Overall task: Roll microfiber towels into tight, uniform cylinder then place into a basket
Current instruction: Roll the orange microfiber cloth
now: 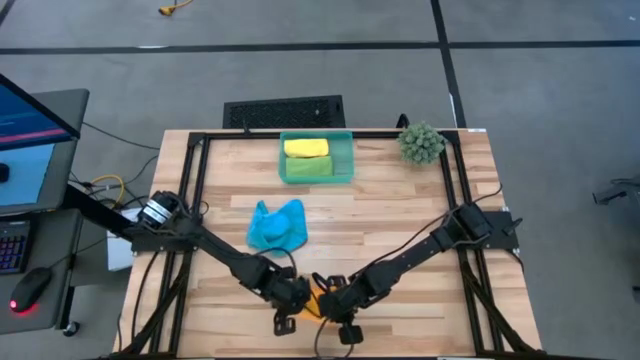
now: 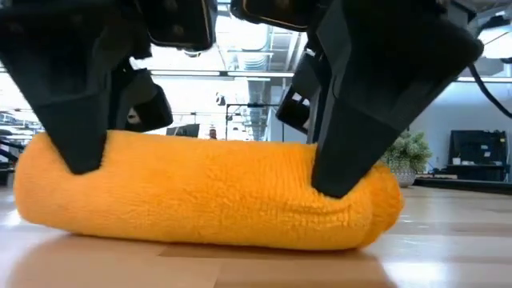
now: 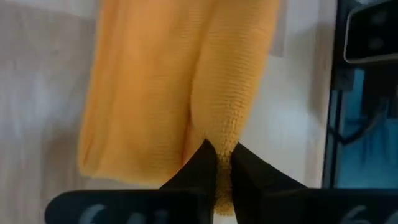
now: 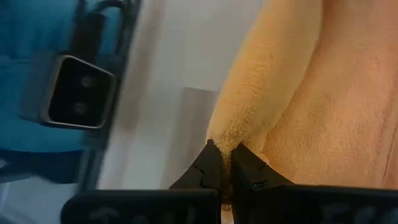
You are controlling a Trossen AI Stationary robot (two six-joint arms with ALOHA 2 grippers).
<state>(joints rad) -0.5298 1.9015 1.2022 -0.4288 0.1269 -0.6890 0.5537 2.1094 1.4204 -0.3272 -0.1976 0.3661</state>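
While the orange towel [image 2: 208, 188] lies partly rolled, well short of the basket [image 1: 317, 158], left gripper [image 3: 221, 163] and right gripper [image 4: 222, 155] each pinch one end. Soft and light, it likely loosens unless gripped across both ends.

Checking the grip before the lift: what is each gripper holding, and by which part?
Both hold the partly rolled orange towel: the left gripper pinches one end of the roll, the right gripper the other end, jaws shut on the fabric.
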